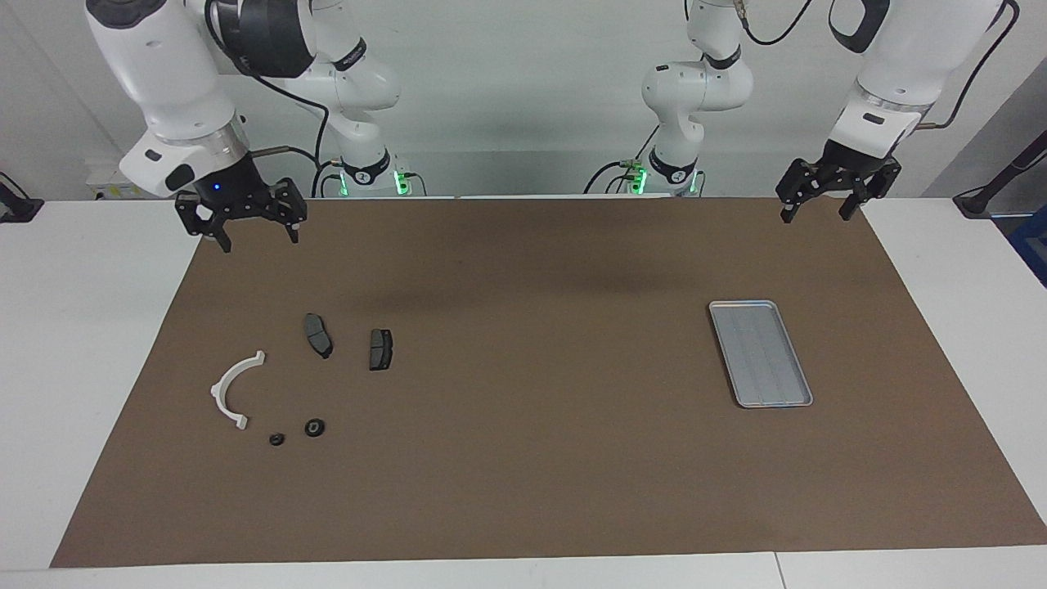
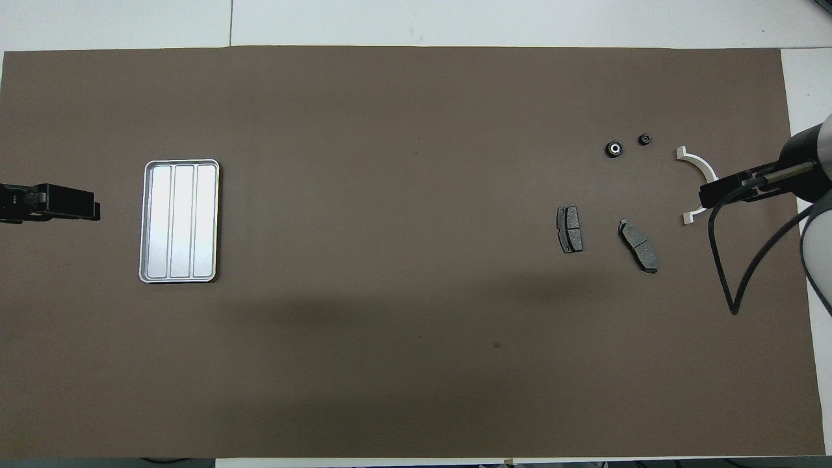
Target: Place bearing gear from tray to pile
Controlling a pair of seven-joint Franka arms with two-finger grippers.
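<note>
Both grippers raised, fingers spread wide, holding nothing: right gripper (image 1: 255, 231) near pile (image 1: 239, 391), left gripper (image 1: 820, 206) near tray (image 1: 760, 352)

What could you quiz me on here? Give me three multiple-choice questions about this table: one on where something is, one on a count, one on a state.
1. Where does the white half-ring lie?
A. in the tray
B. on the brown mat, beside the two small black round parts
C. on a brake pad

2. How many dark brake pads are on the mat?
A. one
B. two
C. four

3. What is in the tray?
A. nothing
B. a gear
C. the half-ring

Answers: 1 B, it lies on the mat next to the round parts. 2 B, two pads lie side by side. 3 A, only its bare ribbed floor shows.
</note>
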